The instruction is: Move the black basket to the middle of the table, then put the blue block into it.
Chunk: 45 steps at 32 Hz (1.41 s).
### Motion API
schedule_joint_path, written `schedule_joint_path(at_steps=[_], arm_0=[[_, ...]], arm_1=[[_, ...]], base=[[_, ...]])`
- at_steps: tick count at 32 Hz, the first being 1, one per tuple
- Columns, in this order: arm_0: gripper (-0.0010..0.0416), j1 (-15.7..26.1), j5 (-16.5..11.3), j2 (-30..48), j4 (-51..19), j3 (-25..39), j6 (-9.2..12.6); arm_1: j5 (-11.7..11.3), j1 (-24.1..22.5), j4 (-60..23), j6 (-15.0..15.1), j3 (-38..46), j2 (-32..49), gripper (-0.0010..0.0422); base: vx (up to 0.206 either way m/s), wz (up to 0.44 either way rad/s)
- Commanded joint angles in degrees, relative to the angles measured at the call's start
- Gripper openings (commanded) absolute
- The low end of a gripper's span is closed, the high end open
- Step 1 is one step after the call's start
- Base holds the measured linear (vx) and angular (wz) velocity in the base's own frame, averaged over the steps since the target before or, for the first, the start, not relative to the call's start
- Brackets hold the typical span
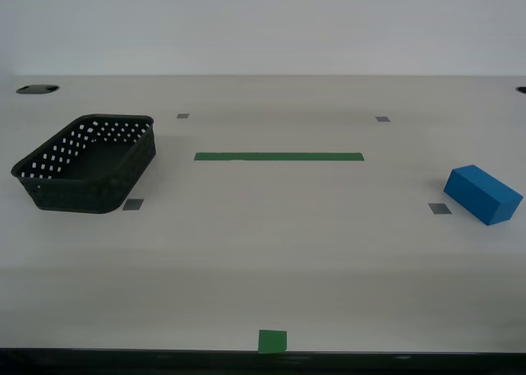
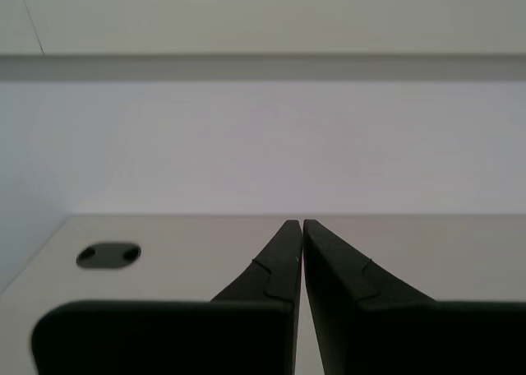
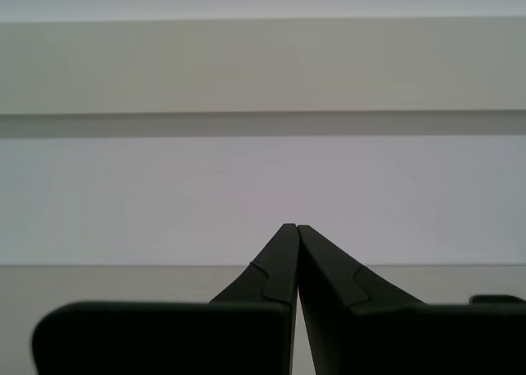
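jaws, second wrist view: my second gripper [image 2: 296,224] has its jaws pressed together tip to tip, pinching nothing; it looks level across the table [image 2: 205,243] toward a pale wall, with a dark oval cable hole [image 2: 108,255] in the tabletop off to one side.
jaws, first wrist view: my first gripper [image 3: 291,228] is likewise closed on nothing, aimed at the wall; only a thin band of table shows, and a dark shape at the picture's edge is too cut off to name.
exterior view, basket: the black basket [image 1: 86,163] sits empty at the left of the table [image 1: 271,252], its long axis running from near-left to far-right, one near corner just beside a small grey square [image 1: 132,204].
exterior view, block: the blue block [image 1: 483,193] lies well apart at the far right, long axis slanting, beside another grey square [image 1: 440,208].
middle: the green tape strip [image 1: 279,156] marks the centre, bare on both sides; a green square [image 1: 272,340] sits at the near edge.
which arm: neither arm appears in the exterior view, and neither wrist view shows basket or block, so i cannot tell which is nearer.
judgement: basket not yet moved; it needs a rightward slide toward the strip.
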Motion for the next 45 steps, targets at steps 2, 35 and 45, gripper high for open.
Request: schedule_joint_path(at_steps=[2, 35, 45], arm_0=[[0.0, 0.0, 0.0, 0.0, -3.9, 0.4, 1.0], [0.0001, 0.0, 0.0, 0.1, -72.0, 26.5, 0.7], [0.0, 0.0, 0.0, 0.1, -73.0, 25.4, 0.7]], arm_1=[[0.0, 0.0, -11.8, 0.1, 4.0, 0.0, 0.0], [-3.8, 0.1, -57.7, 2.0, 16.1, 9.6, 0.0], [-3.5, 0.3, -53.8, 2.3, 16.1, 25.6, 0.006]], base=[[0.0, 0.0], [0.0, 0.0], [0.0, 0.0]])
